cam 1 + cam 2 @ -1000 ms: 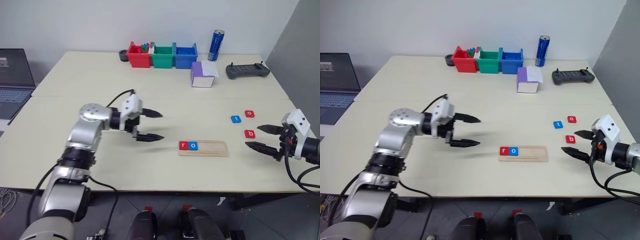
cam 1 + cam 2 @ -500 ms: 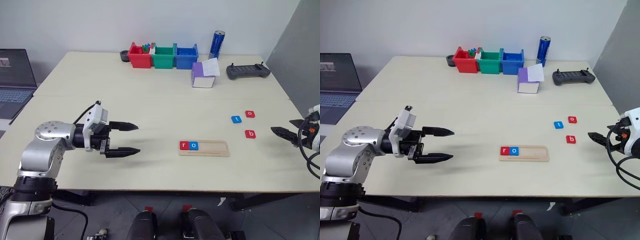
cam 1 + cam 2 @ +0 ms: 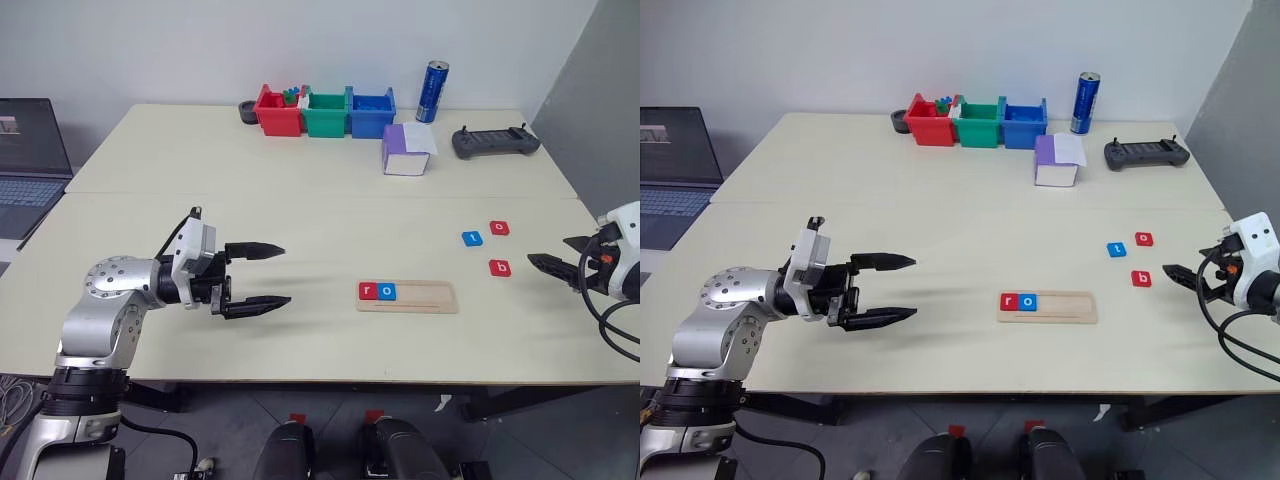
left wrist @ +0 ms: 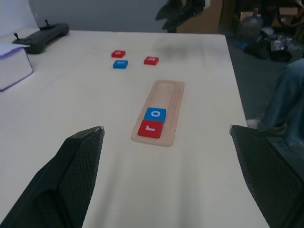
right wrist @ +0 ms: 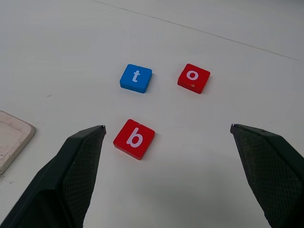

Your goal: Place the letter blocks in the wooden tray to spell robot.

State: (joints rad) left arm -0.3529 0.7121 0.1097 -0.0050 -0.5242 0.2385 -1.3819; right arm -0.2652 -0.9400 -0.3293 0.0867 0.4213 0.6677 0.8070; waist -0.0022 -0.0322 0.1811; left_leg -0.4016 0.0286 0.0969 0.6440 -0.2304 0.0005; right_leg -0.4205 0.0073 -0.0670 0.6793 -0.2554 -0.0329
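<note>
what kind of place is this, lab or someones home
Most likely a robotics lab or office, not a home: plain pale tables against a bare wall, a handheld controller, an open laptop, and sorted coloured bins beside the letter blocks and wooden tray.

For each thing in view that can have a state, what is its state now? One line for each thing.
wooden tray: flat on the table, two slots filled, the rest free.
red r block: in the tray, first slot.
blue o block: in the tray, beside the r.
red b block: loose on the table.
blue t block: loose on the table.
red o block: loose on the table.
left gripper: open, empty.
right gripper: open, empty.
</note>
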